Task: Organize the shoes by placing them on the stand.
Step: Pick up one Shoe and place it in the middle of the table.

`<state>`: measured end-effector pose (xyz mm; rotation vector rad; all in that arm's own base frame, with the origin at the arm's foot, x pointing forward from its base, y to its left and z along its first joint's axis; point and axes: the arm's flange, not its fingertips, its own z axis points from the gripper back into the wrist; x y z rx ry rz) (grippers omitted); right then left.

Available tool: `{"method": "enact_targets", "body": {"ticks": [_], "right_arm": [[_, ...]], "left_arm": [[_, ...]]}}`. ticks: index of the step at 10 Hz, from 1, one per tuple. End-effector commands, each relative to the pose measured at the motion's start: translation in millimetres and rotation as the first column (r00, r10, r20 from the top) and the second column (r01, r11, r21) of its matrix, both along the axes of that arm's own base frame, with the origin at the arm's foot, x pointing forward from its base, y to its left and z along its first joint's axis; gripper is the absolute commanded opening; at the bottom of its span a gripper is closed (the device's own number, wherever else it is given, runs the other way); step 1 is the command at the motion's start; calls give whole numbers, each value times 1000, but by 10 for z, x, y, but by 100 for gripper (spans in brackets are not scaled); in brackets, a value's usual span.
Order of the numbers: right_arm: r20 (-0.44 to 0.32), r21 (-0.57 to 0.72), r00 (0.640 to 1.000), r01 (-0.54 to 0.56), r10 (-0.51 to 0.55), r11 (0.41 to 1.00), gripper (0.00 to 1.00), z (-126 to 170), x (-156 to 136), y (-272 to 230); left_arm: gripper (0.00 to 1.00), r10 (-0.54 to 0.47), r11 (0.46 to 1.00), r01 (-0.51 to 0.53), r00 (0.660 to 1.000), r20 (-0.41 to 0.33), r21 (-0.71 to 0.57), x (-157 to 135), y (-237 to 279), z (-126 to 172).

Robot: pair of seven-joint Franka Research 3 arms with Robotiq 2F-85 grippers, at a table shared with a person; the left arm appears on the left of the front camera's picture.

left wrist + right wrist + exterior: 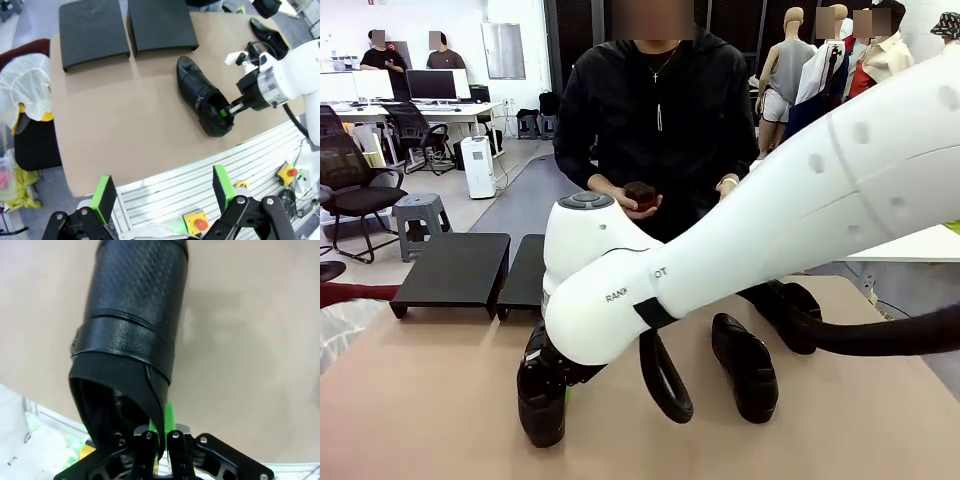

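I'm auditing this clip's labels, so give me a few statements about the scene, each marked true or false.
1. The right claw is shut on the rim of a shoe. True.
2. The left claw is shut. False: its jaws stand open and hold nothing.
3. A shoe already lies on the stand. False: no shoe lies on either platform.
4. Another shoe lies on the table, off the stand. True.
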<state>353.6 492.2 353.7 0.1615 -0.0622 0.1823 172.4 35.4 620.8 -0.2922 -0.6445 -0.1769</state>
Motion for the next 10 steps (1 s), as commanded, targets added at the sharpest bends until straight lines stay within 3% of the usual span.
{"method": "enact_targets", "body": {"ticks": [1, 2, 3, 4, 5, 7, 9, 10], "right_arm": [[-81, -3, 995, 49, -49, 999, 0, 98, -137, 199], [-96, -5, 993, 71, -71, 997, 0, 47, -148, 184], [-119, 10, 990, 78, -76, 997, 15, 29, -153, 159], [-137, 13, 986, 96, -93, 995, 73, 27, -160, 124], [-131, 18, 985, 114, -110, 993, 100, 46, -157, 90], [-103, 39, 983, 156, -151, 987, 100, 143, -135, -64], [-76, 59, 981, 184, -179, 981, 100, 403, -164, -532], [-77, 61, 991, 113, -109, 992, 100, 610, -226, -904]], "left_arm": [[100, -12, 1000, 12, 1000, 3, -9, -24, 10, -9], [100, -12, 1000, 12, 1000, 3, -9, -24, 10, -9], [100, -12, 1000, 12, 1000, 3, -9, -24, 10, -9], [100, -12, 1000, 12, 1000, 3, -9, -24, 10, -9], [100, -12, 1000, 12, 1000, 3, -9, -24, 10, -9], [100, -12, 1000, 12, 1000, 3, -9, -24, 10, -9], [100, -12, 1000, 12, 1000, 3, -9, -24, 10, -9], [100, -12, 1000, 12, 1000, 3, -9, -24, 10, -9]]}}
